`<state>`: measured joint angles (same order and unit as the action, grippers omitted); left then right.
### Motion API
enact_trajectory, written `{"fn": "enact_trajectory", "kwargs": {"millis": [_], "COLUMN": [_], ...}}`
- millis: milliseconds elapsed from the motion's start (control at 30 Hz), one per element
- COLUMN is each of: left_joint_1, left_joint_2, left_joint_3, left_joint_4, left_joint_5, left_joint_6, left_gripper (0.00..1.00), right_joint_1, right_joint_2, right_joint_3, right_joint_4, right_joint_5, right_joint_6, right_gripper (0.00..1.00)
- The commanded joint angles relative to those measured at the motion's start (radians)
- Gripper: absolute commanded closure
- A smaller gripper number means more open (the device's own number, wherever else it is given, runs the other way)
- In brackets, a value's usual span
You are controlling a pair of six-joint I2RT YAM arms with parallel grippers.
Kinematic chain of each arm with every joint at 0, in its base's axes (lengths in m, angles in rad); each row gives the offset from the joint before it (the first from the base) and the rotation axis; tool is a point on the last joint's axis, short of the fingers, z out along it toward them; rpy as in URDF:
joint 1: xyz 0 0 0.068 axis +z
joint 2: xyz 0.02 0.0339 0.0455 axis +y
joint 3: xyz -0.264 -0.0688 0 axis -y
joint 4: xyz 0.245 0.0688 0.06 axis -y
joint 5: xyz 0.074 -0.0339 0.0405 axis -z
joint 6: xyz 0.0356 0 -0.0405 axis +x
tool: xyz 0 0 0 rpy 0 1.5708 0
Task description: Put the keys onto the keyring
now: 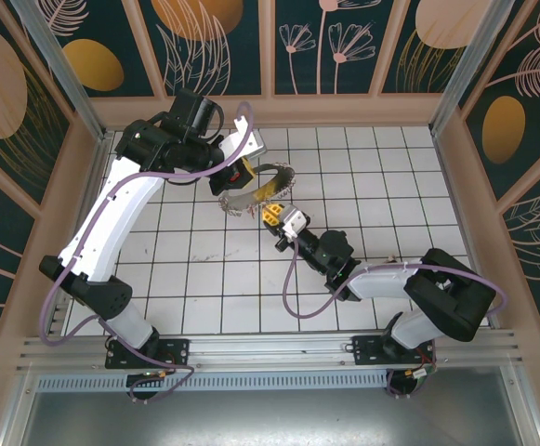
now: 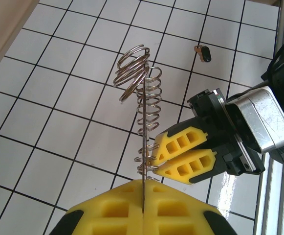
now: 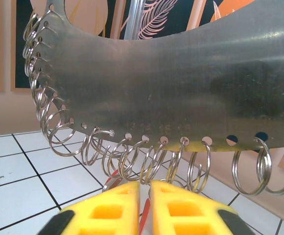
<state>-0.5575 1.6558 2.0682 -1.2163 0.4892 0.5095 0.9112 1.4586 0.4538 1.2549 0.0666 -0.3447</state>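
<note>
Left gripper [image 2: 143,190]: pressed shut on the thin edge of the keyring [image 3: 181,83], holding it off the white tiles [image 2: 58,98]
Right gripper [image 3: 144,187]: fingers almost together, a red sliver of key [image 3: 142,218] beyond the gap, tips just under the keyring's rim
Split rings [image 3: 132,159]: hang from holes along that rim
Tiles: a small dark piece [image 2: 204,53] lies apart

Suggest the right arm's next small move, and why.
Probably ease the right gripper slightly closer to the split rings to take hold of one. The left gripper clamps the keyring on edge, the rings hang just beyond the right gripper, and the red key looks threaded but not pinched.
</note>
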Motion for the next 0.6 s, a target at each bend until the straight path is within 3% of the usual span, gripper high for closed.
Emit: {"fn": "enact_trajectory", "kwargs": {"millis": [0,567], "left_joint_1": [-0.004,-0.005], "left_joint_2": [-0.028,-0.027], "left_joint_3": [0.001,0.000], "left_joint_4": [0.003,0.004], "left_joint_5": [0.011,0.010], "left_joint_6": [0.007,0.004], "left_gripper": [0.98,0.98], "right_joint_1": [0.007,0.007], "right_joint_2": [0.013,0.032], "right_joint_3": [0.034,0.056], "right_joint_4": [0.063,0.082], "right_joint_5": [0.013,0.027], "right_joint_6": [-0.011,-0.019], "right_gripper": [0.88,0.86]}}
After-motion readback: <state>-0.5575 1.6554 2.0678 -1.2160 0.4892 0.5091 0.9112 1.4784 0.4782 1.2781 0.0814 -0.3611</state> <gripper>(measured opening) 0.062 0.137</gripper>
